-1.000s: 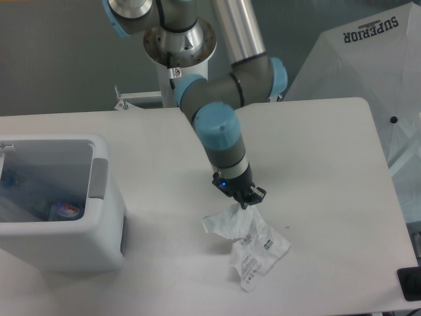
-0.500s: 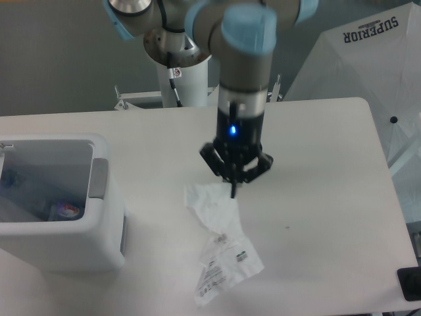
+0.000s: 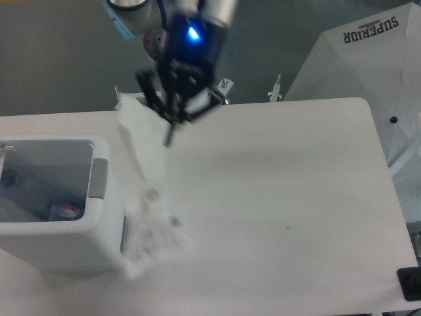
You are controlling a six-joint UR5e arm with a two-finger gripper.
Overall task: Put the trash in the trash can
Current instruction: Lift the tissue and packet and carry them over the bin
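My gripper point(image 3: 169, 135) hangs high above the table, right of the trash can, shut on the crumpled white wrapper point(image 3: 150, 191). The wrapper dangles from the fingertips as a long motion-blurred strip, its lower end near the can's right front corner. The trash can point(image 3: 105, 224) is a boxy white bin with a grey panel, standing at the left of the table. Inside it lies the clear bluish bottle point(image 3: 26, 197), partly hidden by the can's wall.
A white open umbrella marked SUPERIOR point(image 3: 368, 59) leans beyond the table's right rear corner. A dark object point(image 3: 409, 284) sits at the right front edge. The arm's base post point(image 3: 181, 72) rises behind the table.
The gripper has risen and swung left toward the trash can, carrying the wrapper off the table. The wrapper now hangs stretched and blurred beside the can.
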